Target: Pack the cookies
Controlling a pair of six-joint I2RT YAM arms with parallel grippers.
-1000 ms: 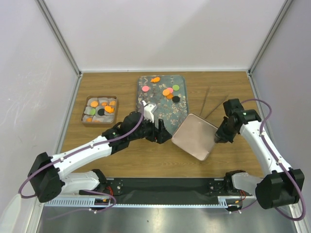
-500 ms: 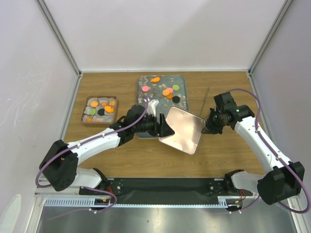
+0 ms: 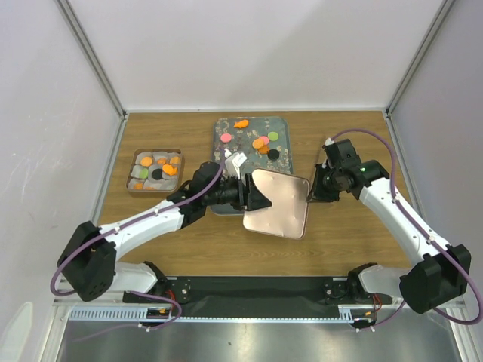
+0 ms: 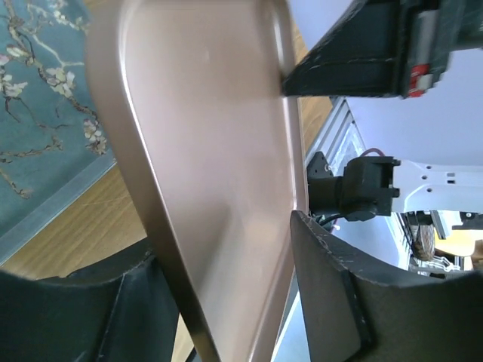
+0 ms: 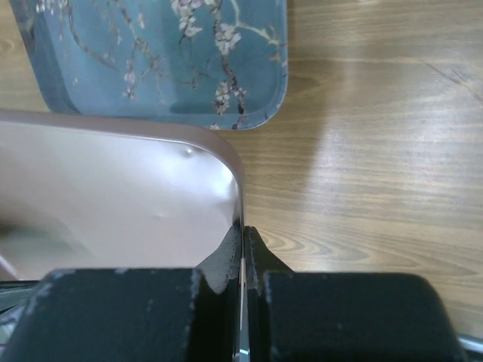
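Several cookies (image 3: 260,142) lie on the floral tray (image 3: 224,125); more cookies (image 3: 167,170) sit in the small tin (image 3: 130,175) at the left. My right gripper (image 3: 311,192) is shut on the right rim of a rose-gold metal lid (image 3: 279,202) and holds it tilted above the table. The pinch shows in the right wrist view (image 5: 243,234), on the lid (image 5: 113,204). My left gripper (image 3: 255,197) is open at the lid's left edge. In the left wrist view (image 4: 223,241) the lid (image 4: 211,151) passes between the wide-apart jaws.
The floral tray also shows in the left wrist view (image 4: 45,113) and the right wrist view (image 5: 151,53), just beyond the lid. Enclosure walls and posts stand around the wooden table (image 3: 355,143). A black rail runs along the near edge.
My right gripper has carried the lid left and toward the tray, lifting and turning it. My left gripper has come up to the lid's left edge, which now lies between its jaws.
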